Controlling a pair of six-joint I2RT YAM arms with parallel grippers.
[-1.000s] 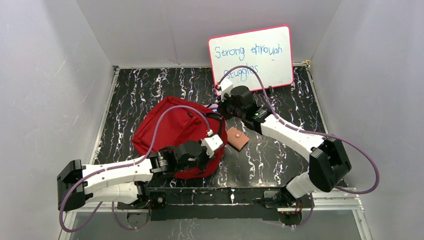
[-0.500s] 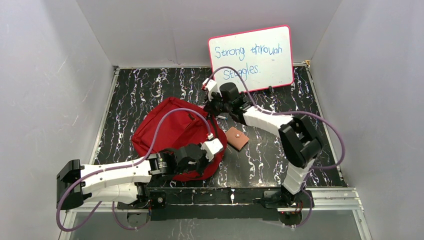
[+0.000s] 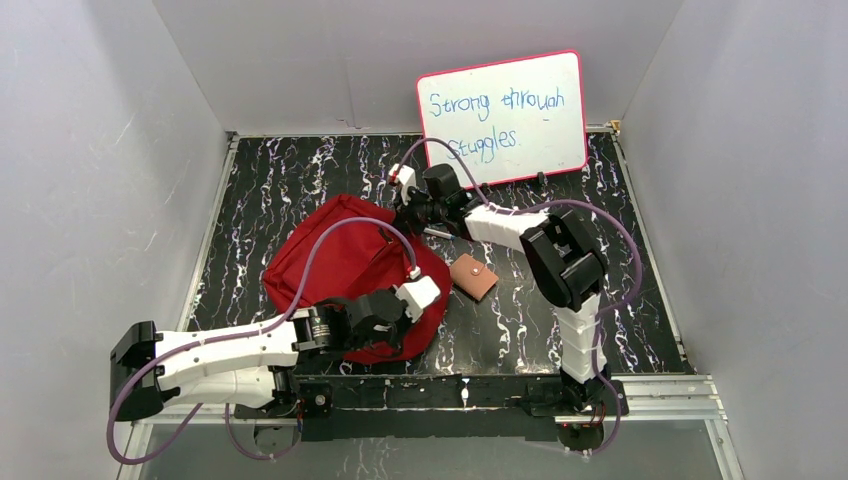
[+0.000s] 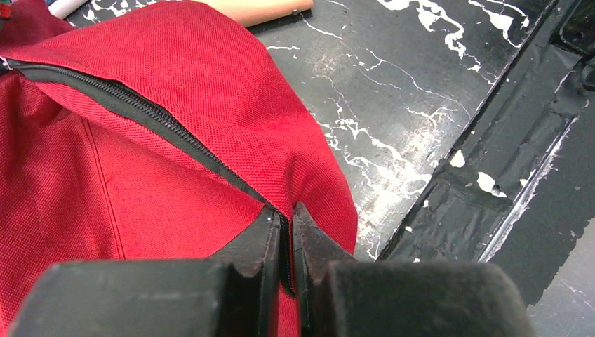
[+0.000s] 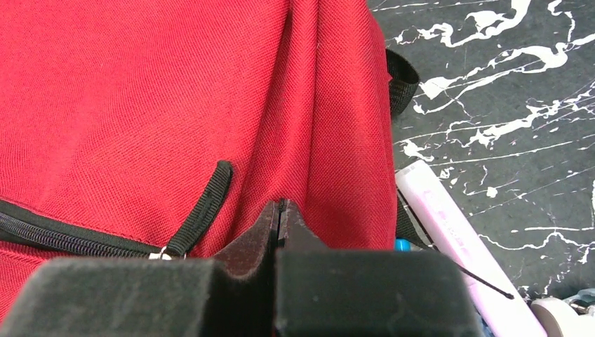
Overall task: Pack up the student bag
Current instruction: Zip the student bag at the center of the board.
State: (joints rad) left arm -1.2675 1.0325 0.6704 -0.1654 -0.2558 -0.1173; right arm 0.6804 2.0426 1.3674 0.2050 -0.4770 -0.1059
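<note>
1. Check both grips. The left gripper [image 4: 284, 226] is clenched on a fold of the bag [image 3: 340, 255], right at the end of the zipper [image 4: 154, 116]. The right gripper [image 5: 281, 210] is clenched on a fold of red cloth at the bag's far right side, near the zipper pull [image 5: 163, 254]. Neither gripper holds anything else.
2. The two pinches appear meant to tension or shift the bag so its opening can be worked. Move both arms together, and draw them apart only until the cloth goes taut.
3. Pull slowly. Each pinch holds only a thin fold, and a sharp tug would likely slip the cloth out of the fingers.
4. Watch the pen [image 5: 438, 210] lying just beside the bag below the right gripper, and the wallet [image 3: 473, 276] on the table [image 3: 300, 170] near the bag's right edge. Do not drag the bag over either one.
5. Location: the bag lies on the table, left of centre, between the two grippers.
6. Appearance: the bag is large, soft red woven fabric, slumped into a rounded heap. It has black zipper tape and a black strap [image 5: 400, 70]. The visible run of zipper looks closed. The inside is hidden, so you cannot tell what is already packed.
</note>
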